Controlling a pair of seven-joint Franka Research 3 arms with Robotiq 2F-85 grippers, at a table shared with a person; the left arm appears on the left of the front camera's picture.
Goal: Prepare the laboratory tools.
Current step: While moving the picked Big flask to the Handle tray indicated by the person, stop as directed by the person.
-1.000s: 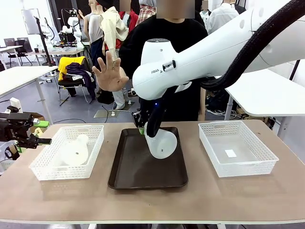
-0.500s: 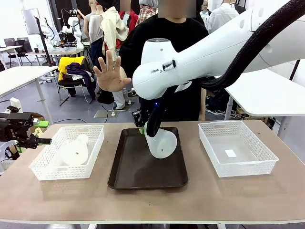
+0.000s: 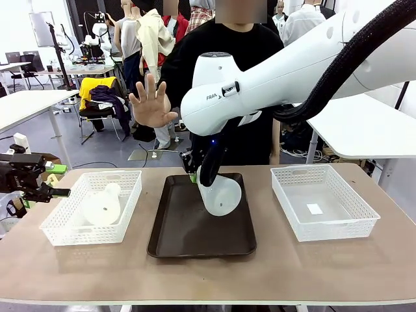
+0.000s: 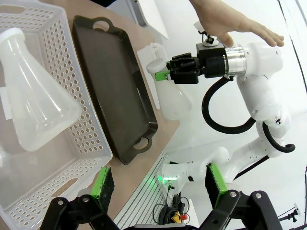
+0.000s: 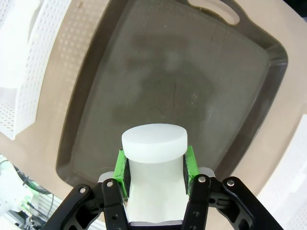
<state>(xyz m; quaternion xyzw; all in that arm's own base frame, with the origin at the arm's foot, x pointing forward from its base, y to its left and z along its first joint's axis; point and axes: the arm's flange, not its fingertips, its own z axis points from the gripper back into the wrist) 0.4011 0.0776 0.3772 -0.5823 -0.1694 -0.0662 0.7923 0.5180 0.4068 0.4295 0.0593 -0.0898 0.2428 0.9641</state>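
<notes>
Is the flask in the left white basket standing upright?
No, the flask lies on its side on the floor of the white mesh basket.

Table (image 3: 208, 276) with left basket (image 3: 88, 238), tray (image 3: 185, 234), right basket (image 3: 338, 231)

Bright, evenly lit workroom. A tan wooden table (image 3: 78, 273) spans the foreground. Behind it, a smooth grey floor (image 3: 97, 148) runs between two white tables, one at left (image 3: 26, 104) and one at right (image 3: 364, 127). Beyond the left table stands a chair (image 3: 97, 112) draped with yellow and dark clothing (image 3: 97, 88), near a screen on a stand (image 3: 42, 29).
</notes>
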